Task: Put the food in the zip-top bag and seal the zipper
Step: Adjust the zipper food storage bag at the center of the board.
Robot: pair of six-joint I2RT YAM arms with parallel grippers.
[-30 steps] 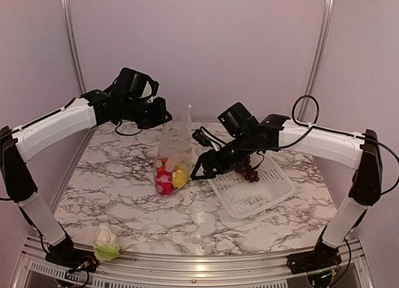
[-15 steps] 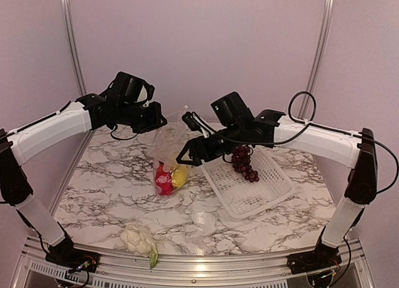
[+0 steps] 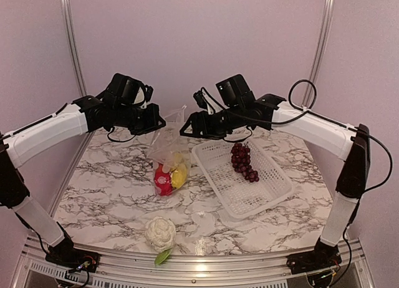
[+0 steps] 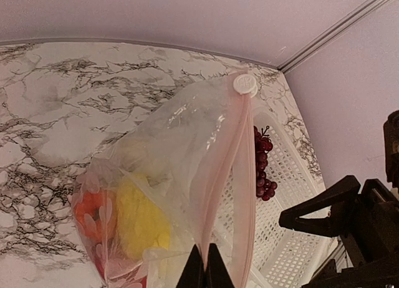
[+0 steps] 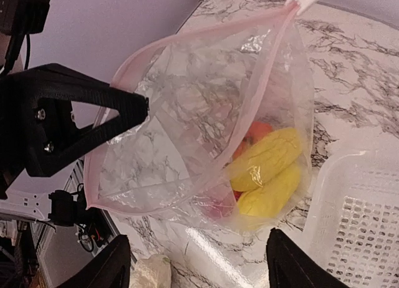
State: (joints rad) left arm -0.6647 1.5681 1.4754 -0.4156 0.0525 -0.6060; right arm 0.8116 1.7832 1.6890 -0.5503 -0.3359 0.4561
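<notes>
Above the table [image 3: 112, 194], the left gripper [image 3: 156, 121] pinches the zip-top bag [image 3: 169, 148] up by its mouth; the right gripper [image 3: 187, 129] hovers spread, empty. Hold it wide (no sagging) for the grape bunch [image 3: 244, 161] in the basket [image 3: 274, 188].

Soft, even light with a lilac cast fills all 3 views — bright enough, with no hard shadows. In the top view the worktop [image 3: 106, 182] shows a pale sheen towards its front edge, and only faint shade hugs the near side of the basket [image 3: 255, 194]. Both wrist views are sharp at mid-distance. The zip-top bag [image 5: 187, 132] throws white glints off its creases — while the right tool [image 5: 198, 238] sits dark and soft-edged at the bottom of its own view.
</notes>
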